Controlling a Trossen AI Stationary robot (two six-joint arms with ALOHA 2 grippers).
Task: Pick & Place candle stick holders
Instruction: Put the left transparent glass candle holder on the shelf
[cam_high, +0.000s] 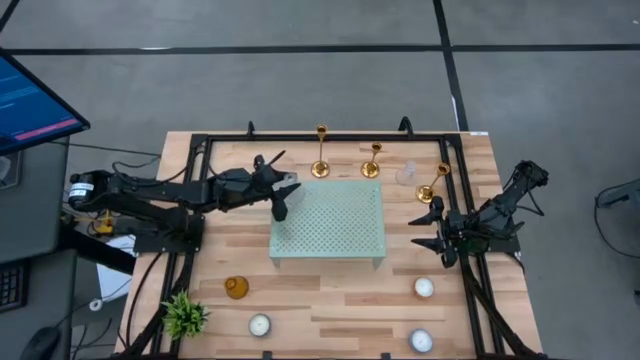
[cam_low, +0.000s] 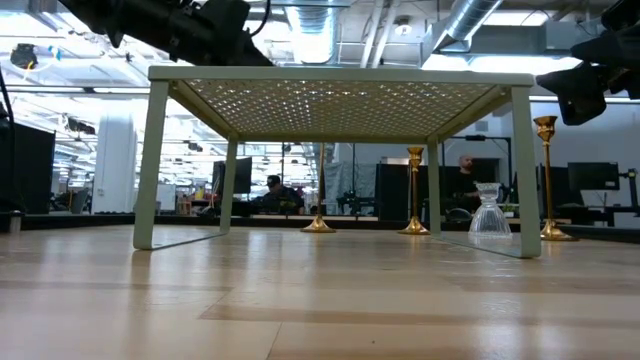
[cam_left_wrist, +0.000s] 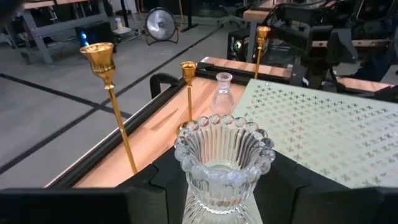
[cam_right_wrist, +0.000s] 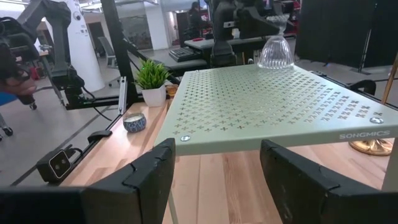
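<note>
Three gold candle stick holders (cam_high: 321, 155) (cam_high: 372, 160) (cam_high: 435, 183) stand upright on their round bases along the table's far side, behind a pale green perforated stand (cam_high: 340, 225); no gripper touches them. My left gripper (cam_high: 283, 200) is over the stand's far left corner, shut on a clear fluted glass cup (cam_left_wrist: 222, 162). The left wrist view shows the holders (cam_left_wrist: 107, 93) (cam_left_wrist: 188, 81) (cam_left_wrist: 262, 43) beyond the cup. At the stand's right side, my right gripper (cam_high: 435, 230) waits open, with nothing between its fingers. My left gripper pinches the clear glass cup between its two fingers, on the cup's narrow body (cam_left_wrist: 214, 193) below the beaded rim. The fingers come nearly level from the table's left. The cup stands upright, rim up. Its wide foot (cam_right_wrist: 275, 61) is at the stand's top; whether it rests there I cannot tell.
A second clear glass cup (cam_high: 406, 173) stands between two holders at the far right. An amber cup (cam_high: 236, 288), a small potted plant (cam_high: 185, 315) and three white tealights (cam_high: 260, 325) (cam_high: 424, 288) (cam_high: 420, 340) lie along the near side. A black frame (cam_high: 300, 137) borders the table.
</note>
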